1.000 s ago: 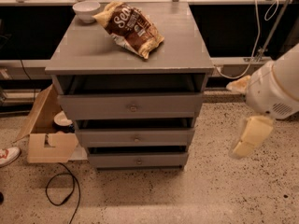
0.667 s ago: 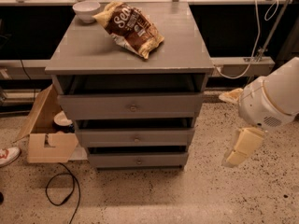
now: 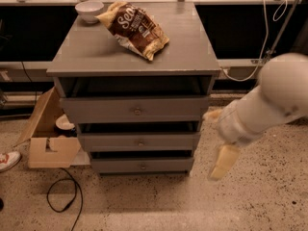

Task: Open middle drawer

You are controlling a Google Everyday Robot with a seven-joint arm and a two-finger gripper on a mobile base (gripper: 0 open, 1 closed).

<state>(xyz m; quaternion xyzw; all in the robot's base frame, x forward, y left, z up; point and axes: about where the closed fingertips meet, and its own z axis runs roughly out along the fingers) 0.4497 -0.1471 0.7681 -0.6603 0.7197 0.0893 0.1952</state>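
The grey cabinet (image 3: 86, 57) has three drawers. The middle drawer (image 3: 110, 142) is the low flat front second from the top, with a small round knob (image 3: 140, 142) at its centre; its front sits in line with the others. My gripper (image 3: 214, 139) hangs just right of the cabinet at about the middle drawer's height, apart from it. Its two cream fingers are spread apart, one fingertip (image 3: 211, 114) pointing at the cabinet's side and the other finger (image 3: 220, 163) pointing down. It holds nothing.
A brown snack bag (image 3: 134, 28) and a white bowl (image 3: 89, 10) lie on the cabinet top. An open cardboard box (image 3: 48, 138) stands on the floor to the left, with a black cable (image 3: 62, 196) in front and a shoe (image 3: 7, 160) at the far left.
My arm and gripper have moved left, closer to the cabinet's right side. The drawers have not moved.
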